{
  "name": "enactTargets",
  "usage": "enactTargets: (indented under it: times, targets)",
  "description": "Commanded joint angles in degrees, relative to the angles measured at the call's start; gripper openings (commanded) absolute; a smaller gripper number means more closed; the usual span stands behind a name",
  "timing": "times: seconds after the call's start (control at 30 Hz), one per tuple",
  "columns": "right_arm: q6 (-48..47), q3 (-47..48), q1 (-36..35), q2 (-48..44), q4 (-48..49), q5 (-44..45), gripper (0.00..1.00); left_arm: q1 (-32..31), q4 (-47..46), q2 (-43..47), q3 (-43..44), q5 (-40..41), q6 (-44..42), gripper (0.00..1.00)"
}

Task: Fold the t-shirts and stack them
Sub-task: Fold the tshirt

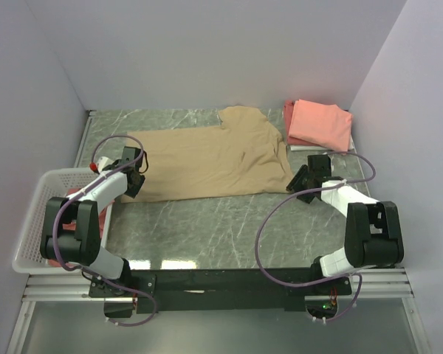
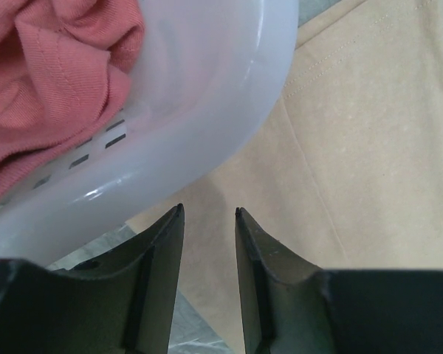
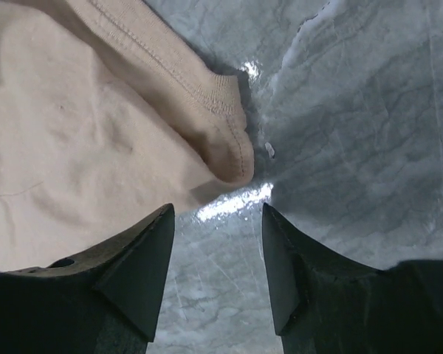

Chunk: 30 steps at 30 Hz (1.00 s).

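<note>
A tan-beige t-shirt [image 1: 207, 158] lies spread flat across the middle of the marble table. My left gripper [image 1: 136, 175] hovers at its near left corner, by the basket. In the left wrist view that gripper [image 2: 208, 212] is open, with tan cloth [image 2: 354, 147] below and nothing between its fingers. My right gripper [image 1: 300, 184] is at the shirt's near right corner. The right wrist view shows it [image 3: 218, 208] open over bare table, just short of a rolled hem corner [image 3: 225, 144]. A folded salmon-pink shirt [image 1: 321, 124] rests on a dusty red one [image 1: 289, 112] at the back right.
A white plastic mesh basket [image 1: 31, 221] stands at the table's left edge, its rim [image 2: 229, 96] close to my left fingers, with a reddish shirt [image 2: 52, 81] inside. Bare marble [image 1: 207, 228] stretches between the tan shirt and the arm bases. Walls close in on three sides.
</note>
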State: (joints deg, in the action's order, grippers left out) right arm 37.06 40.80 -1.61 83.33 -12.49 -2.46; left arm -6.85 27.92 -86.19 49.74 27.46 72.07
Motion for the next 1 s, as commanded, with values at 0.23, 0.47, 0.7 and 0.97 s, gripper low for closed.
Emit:
enactTargets:
  times: [0.23,0.47,0.7,0.97]
  targets:
    - [1.6,1.2,1.3,4.6,6.6,-0.1,0.57,1.7,1.6,0.8,-0.8,0.4,-0.9,0.44]
    - [1.4,0.9,1.3,5.4,7.8,-0.2,0.29,-1.1,7.8,4.5,-0.3,4.9,3.5,0.52]
    - [1.6,1.5,1.3,4.6,7.1,-0.1,0.09,-5.7,12.9,3.8,-1.2,10.3,11.7,0.55]
    - [1.3,1.4,1.3,3.9,7.3,-2.0,0.06,-9.1,15.0,-3.3,1.4,13.8,16.2,0.55]
